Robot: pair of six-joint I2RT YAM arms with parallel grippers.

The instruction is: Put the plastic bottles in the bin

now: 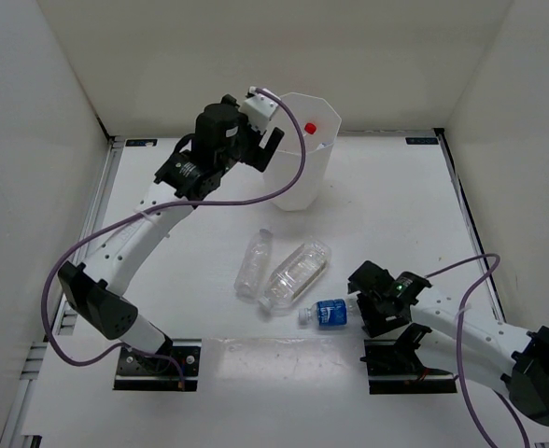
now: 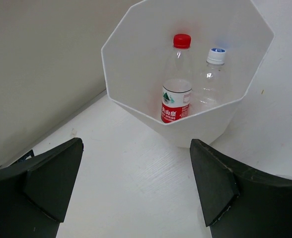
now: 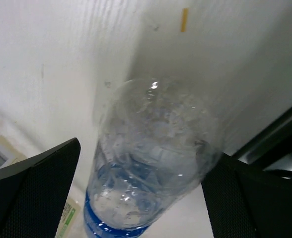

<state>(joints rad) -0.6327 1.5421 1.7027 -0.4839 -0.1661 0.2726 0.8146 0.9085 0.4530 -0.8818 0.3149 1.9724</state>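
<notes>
My left hand gapes empty at the bin (red-capped bottle and plain bottle inside) — right hand, wide open, straddles the blue-labelled bottle on the desk, seemingly not gripping.

The arms are white with black joints and purple cables.

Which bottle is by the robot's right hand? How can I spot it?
Toward the near side of the white table, three bottles lie on their sides. The one between the open fingers of the right gripper is the blue-labelled bottle. The slim bottle and the fat ribbed bottle beside it have no blue label; only this one wears a blue band.
</notes>
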